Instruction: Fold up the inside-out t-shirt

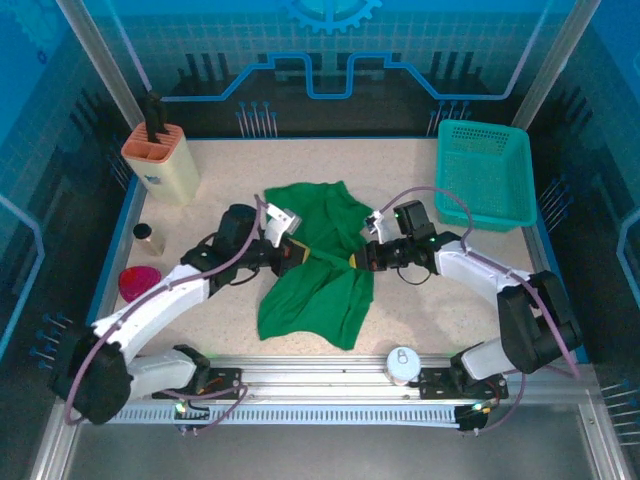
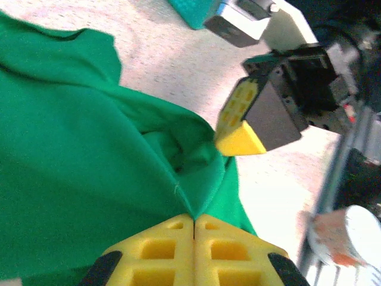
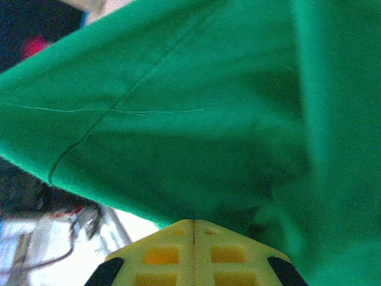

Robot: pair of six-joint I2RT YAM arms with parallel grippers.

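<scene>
Left pincer [image 2: 194, 218] and right pincer [image 3: 194, 221] each clamp the t-shirt [image 1: 318, 270], seen whole from overhead.

**Green t-shirt [image 1: 315, 295] lying crumpled at the middle of the desk [image 1: 230, 170], not folded.**
Plain solid green soft cloth, drawn in narrow across its middle. A smaller lobe spreads toward the far side and a larger one toward the near edge. Deep creases run through it, and a seam line shows on its surface.
</scene>
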